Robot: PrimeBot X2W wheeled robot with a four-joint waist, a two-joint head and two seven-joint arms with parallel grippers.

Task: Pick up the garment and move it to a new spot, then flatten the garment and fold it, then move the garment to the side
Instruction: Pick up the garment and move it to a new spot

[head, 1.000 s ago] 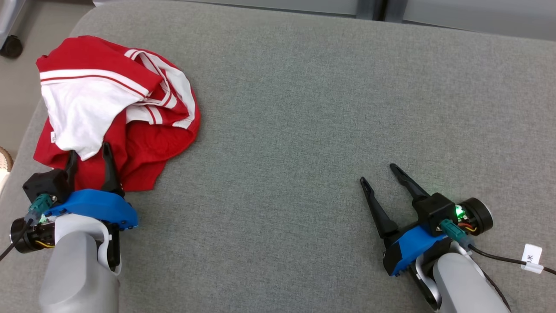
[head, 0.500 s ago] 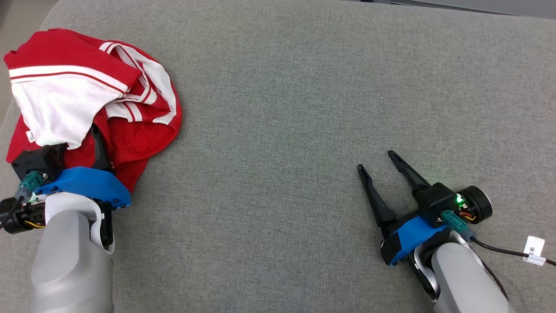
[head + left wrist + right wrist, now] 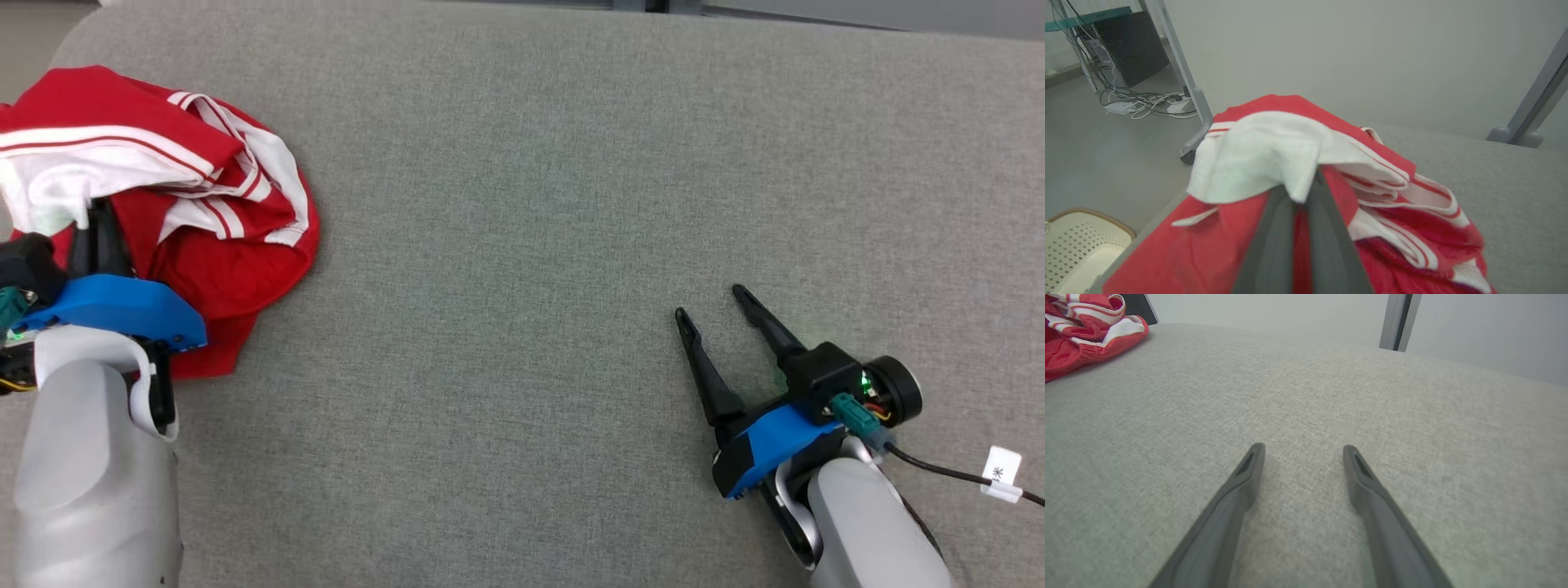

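Red-and-white garment (image 3: 237, 261) bunched in a heap at the far left of the grey cushion (image 3: 522, 204), close to its edge. Not lifted yet, from what I can see: it lies on the fabric.

Left gripper (image 3: 91, 224) is pushed into the near side of the heap. Wrist view: fingers pressed together, a fold of cloth pinched between them, the tips tucked under a white flap (image 3: 1274, 143). So the grasp looks made.

Middle of the cushion: bare grey fabric, likely the new spot.

Right gripper (image 3: 710, 304) sits low at the right, well apart from the garment. Jaws spread wide, nothing between them but cushion (image 3: 1302, 448).

Progress, my reading: first step only just begun. Pick-up gripped but not raised. Moving, flattening, folding and setting aside are all left.

Against a second ago:
- Left jaws stood open then, one finger either side of the garment's near edge. Now closed on the cloth and further into the heap.
- Garment sits further left in the head view, partly cut off by the frame. The whole picture has shifted, so that is the camera, not the cloth.
- Right gripper unchanged: same pose, same wide spread.
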